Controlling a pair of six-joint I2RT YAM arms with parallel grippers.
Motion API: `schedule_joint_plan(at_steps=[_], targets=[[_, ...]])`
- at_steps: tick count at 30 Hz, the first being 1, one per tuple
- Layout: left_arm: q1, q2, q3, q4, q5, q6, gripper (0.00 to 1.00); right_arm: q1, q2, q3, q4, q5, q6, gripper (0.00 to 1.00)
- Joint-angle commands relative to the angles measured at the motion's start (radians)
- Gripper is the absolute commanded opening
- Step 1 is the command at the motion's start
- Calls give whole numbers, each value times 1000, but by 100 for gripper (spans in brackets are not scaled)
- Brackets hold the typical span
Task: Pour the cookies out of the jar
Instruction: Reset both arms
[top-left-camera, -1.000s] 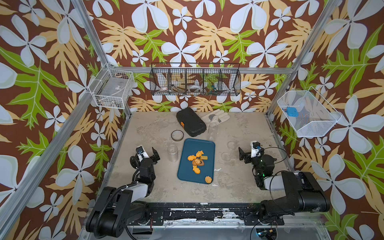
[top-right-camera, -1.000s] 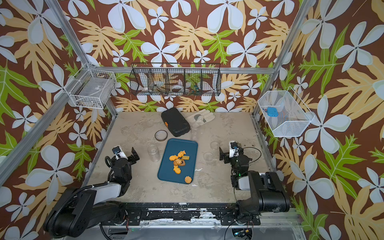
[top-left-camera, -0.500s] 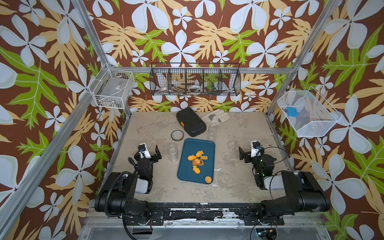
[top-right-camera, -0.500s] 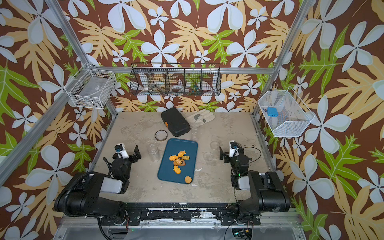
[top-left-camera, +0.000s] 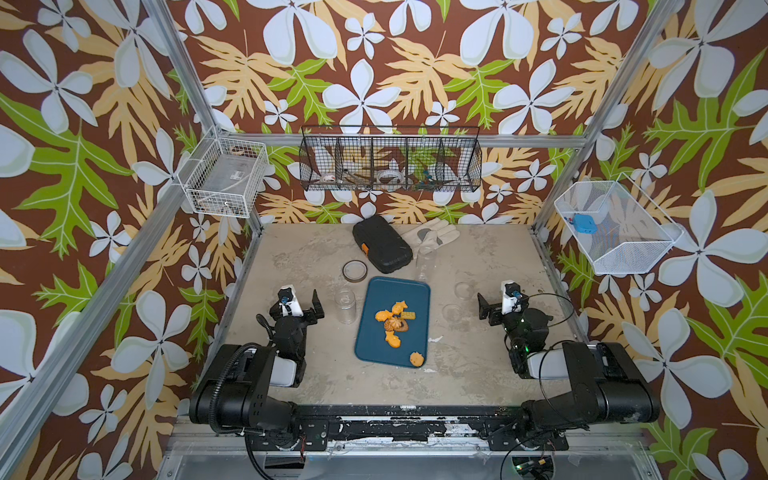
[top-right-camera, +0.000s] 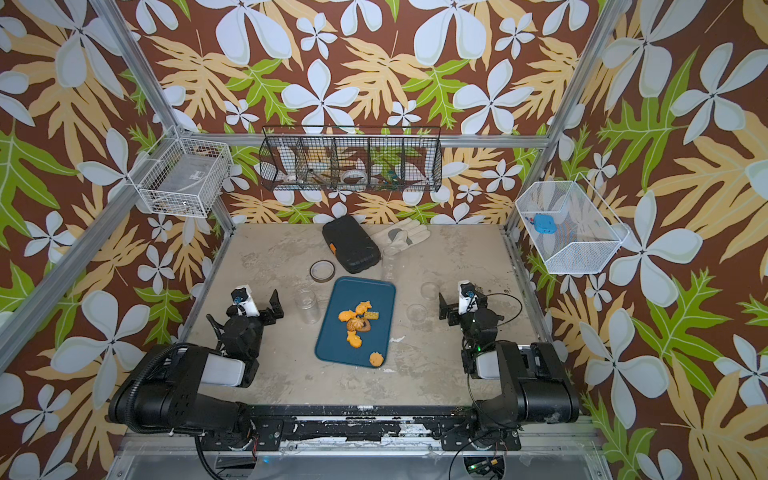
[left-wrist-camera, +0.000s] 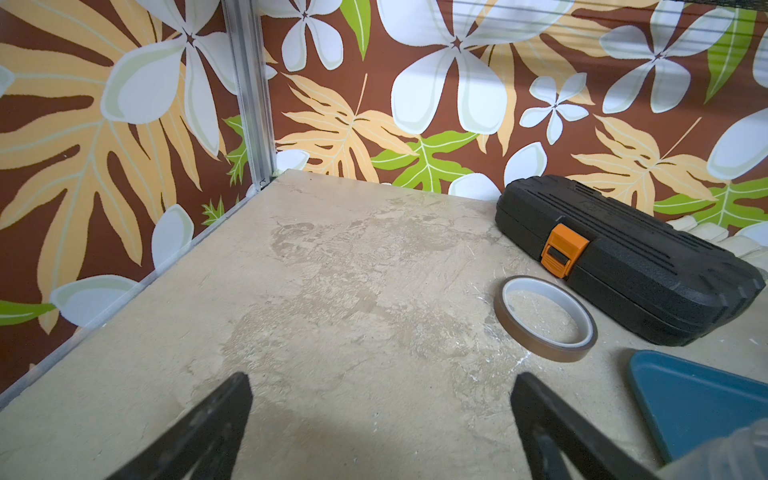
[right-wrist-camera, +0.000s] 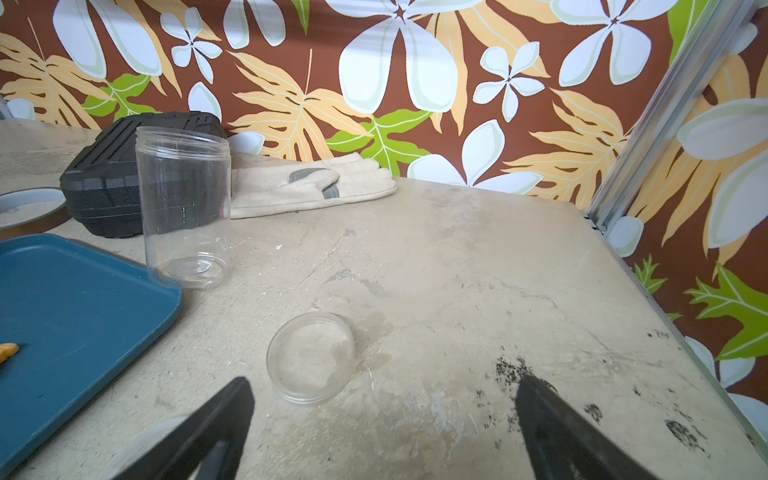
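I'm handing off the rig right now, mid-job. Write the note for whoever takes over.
Left tool: open, empty, low beside the clear jar.
Right tool: open, empty, near two loose lids.
Cookies: all on the blue tray, one apart near its front corner.
Jars: the clear jar and a second jar stand upright, empty, off the tray.
Done: the pour looks complete.
Left: nothing obvious.

Walls: I see brown wallpaper with white flowers (top-left-camera: 374, 62) on three sides.
Frame: silver aluminium posts (top-left-camera: 184, 66) in the corners.
Bench: mottled beige bench (top-left-camera: 478, 249), evenly lit.
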Motion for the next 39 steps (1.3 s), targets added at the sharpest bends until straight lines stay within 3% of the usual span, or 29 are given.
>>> schedule_joint_plan(at_steps=[1,12,17,22,26,39], targets=[[1,0,4,37,4,4,100,0,-1,3,17,6,-5,100],[0,0,3,37,4,4,100,-6,-15,-5,28,20,7,100],[1,0,4,37,4,4,100,-5,-142,-19,-58,31,10,100],[1,0,4,36,4,4,100,-6,-7,22,-10,25,12,100],[0,0,4,36,4,3,100,-5,-10,9,-2,74,26,100],[-4,-1,11,18,28,18,100,-5,-4,9,3,72,26,100]])
